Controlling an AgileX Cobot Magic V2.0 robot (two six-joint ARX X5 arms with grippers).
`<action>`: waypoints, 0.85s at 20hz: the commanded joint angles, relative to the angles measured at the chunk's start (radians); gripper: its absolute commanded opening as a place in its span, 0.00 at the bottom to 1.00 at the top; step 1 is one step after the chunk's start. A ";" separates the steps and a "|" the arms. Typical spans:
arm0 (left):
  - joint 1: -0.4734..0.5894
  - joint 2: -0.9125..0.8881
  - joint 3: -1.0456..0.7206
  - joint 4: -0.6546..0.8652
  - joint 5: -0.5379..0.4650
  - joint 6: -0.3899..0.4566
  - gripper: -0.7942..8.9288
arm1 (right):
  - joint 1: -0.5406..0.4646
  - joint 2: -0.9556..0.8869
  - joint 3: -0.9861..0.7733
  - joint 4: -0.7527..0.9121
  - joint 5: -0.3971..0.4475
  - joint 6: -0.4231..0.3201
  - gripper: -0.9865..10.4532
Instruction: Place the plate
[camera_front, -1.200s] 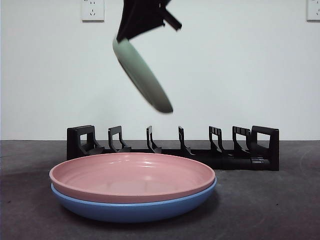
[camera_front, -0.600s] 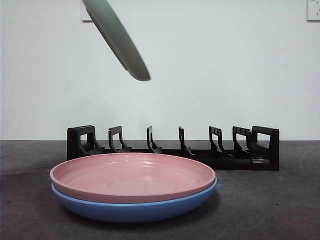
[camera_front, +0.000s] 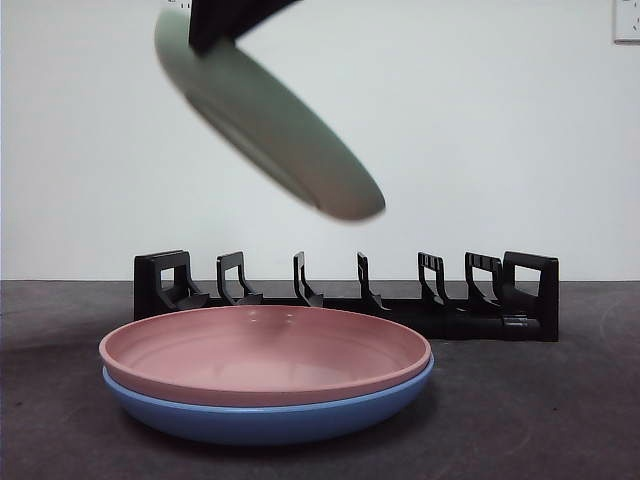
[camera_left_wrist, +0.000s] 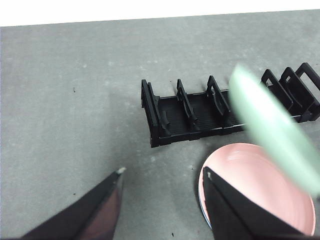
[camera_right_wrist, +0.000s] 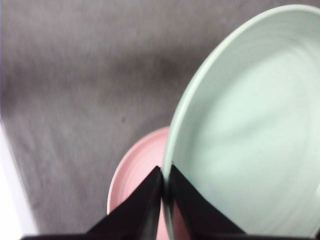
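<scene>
1. The green plate (camera_front: 268, 128) hangs tilted in open air, well above the rack (camera_front: 350, 296) and the pink plate (camera_front: 265, 352).
2. The right end effector (camera_right_wrist: 165, 186) is clamped on the green plate's rim.
3. The left end effector (camera_left_wrist: 162, 177) is half open, empty, over bare bench (camera_left_wrist: 70, 110).

Pale green plate (camera_front: 270, 130) — plain; pink plate (camera_front: 265, 350) atop blue plate (camera_front: 270, 415); black rack (camera_front: 345, 295) — grey table (camera_front: 550, 400).
</scene>
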 joint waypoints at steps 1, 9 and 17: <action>-0.003 0.005 0.016 0.010 -0.003 0.006 0.34 | 0.068 0.009 -0.021 0.019 0.047 -0.023 0.10; -0.003 0.005 0.016 0.010 -0.003 0.006 0.34 | 0.163 0.010 -0.127 0.018 0.122 -0.022 0.10; -0.003 0.005 0.016 0.010 -0.003 0.006 0.34 | 0.162 0.042 -0.237 0.019 0.121 -0.024 0.10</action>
